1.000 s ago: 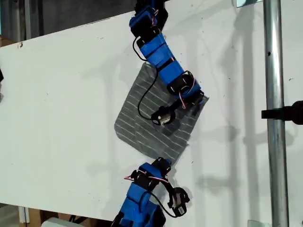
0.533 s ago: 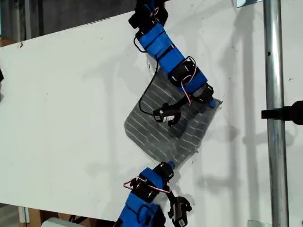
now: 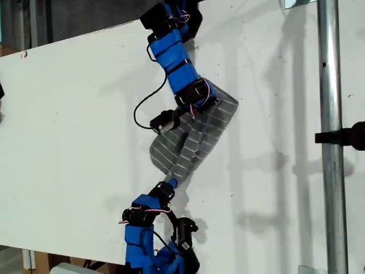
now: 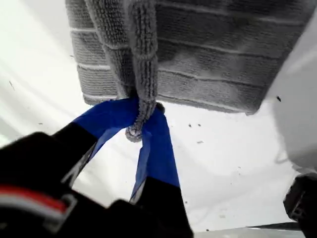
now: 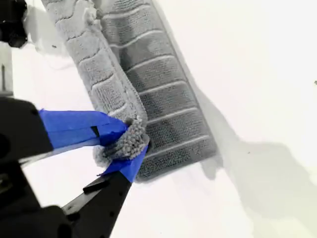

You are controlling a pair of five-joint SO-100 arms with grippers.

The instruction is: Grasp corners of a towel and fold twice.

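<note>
Grey towel (image 3: 191, 140) corners pinched by my first pincer (image 4: 143, 121) and second pincer (image 5: 126, 144)

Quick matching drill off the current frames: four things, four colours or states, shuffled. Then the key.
Things:
1. towel
2. table
3. pole
4. my first gripper

Colours or states:
A. white
B. shut on a corner of cloth
C. dark grey with thin white stripes
D. shiny metal, upright at the exterior view's right

Pairs: 1-C, 2-A, 3-D, 4-B
</note>
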